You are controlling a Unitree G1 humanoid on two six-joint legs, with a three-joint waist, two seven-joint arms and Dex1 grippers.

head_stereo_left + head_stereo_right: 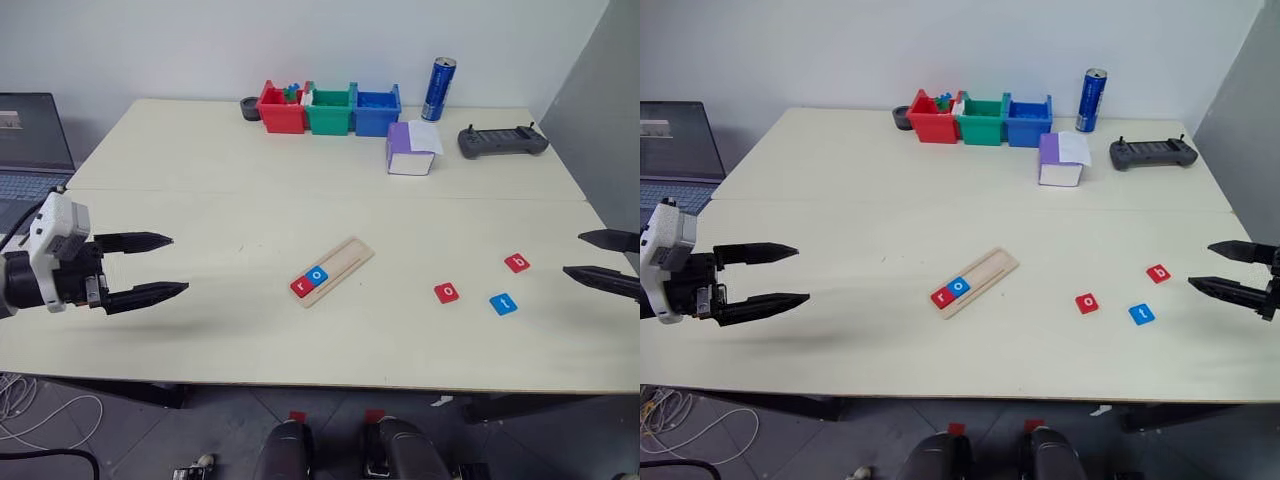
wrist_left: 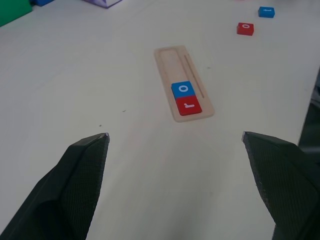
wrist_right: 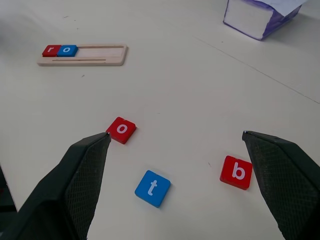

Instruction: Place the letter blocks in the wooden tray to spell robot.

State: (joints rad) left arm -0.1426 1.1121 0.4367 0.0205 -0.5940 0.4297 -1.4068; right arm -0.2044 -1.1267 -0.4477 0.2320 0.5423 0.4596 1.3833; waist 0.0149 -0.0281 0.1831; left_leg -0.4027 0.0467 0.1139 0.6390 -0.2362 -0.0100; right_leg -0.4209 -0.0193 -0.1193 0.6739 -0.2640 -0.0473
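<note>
White lowercase letters: "r" on red block (image 1: 300, 287) and "o" on blue block (image 1: 317, 274), in wooden tray (image 1: 350, 256); loose at right, red "o" (image 1: 447, 292), blue "t" (image 1: 503, 304), red "b" (image 1: 517, 263).

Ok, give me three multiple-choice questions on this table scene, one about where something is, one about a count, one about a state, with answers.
1. Where is the red r block?
A. in the wooden tray
B. in the green bin
C. beside the can

2. How many letter blocks lie loose on the table?
A. one
B. three
C. five

3. How is the right gripper?
A. shut on a block
B. open, holding nothing
C. shut, empty

Answers: 1 A, it sits at the tray's end beside the blue o block. 2 B, red o, blue t, red b. 3 B, fingers stand wide apart.
</note>
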